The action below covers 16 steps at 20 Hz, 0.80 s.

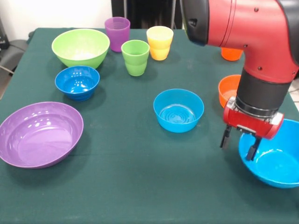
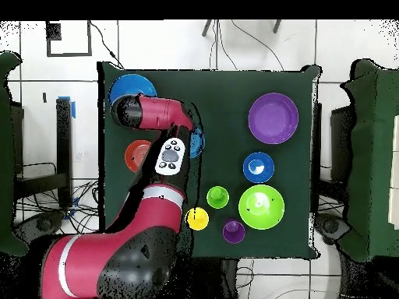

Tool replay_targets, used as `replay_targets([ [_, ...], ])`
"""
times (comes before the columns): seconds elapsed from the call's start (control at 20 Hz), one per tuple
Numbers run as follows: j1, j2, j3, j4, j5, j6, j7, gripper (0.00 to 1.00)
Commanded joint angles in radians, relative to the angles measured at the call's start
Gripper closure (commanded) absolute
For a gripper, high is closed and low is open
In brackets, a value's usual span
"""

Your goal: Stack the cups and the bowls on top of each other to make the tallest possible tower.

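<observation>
Your arm (image 2: 148,195) reaches across the green counter (image 2: 226,93), covering part of the large light blue bowl (image 2: 128,87); purple bowl (image 2: 273,118), dark blue bowl (image 2: 259,167), lime bowl (image 2: 261,207) lie apart.

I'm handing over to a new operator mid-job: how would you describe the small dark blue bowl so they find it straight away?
In the front view, start at the large lime green bowl at the table's far left. Just in front of it sits the small dark blue bowl, upright and empty. It is darker and smaller than the light blue bowl at mid-table.
</observation>
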Motion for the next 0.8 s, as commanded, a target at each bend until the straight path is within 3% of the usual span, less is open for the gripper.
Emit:
replay_targets([
  [0.05,-0.022,0.054,0.118,-0.020,-0.016,-0.022,0.062,0.00],
  [0.65,-0.020,0.071,0.138,-0.045,-0.008,-0.009,0.055,0.00],
  [0.7,-0.020,0.070,0.140,-0.045,-0.008,-0.008,0.054,1.00],
  [0.8,-0.016,0.072,0.131,-0.049,-0.010,-0.015,0.059,1.00],
])
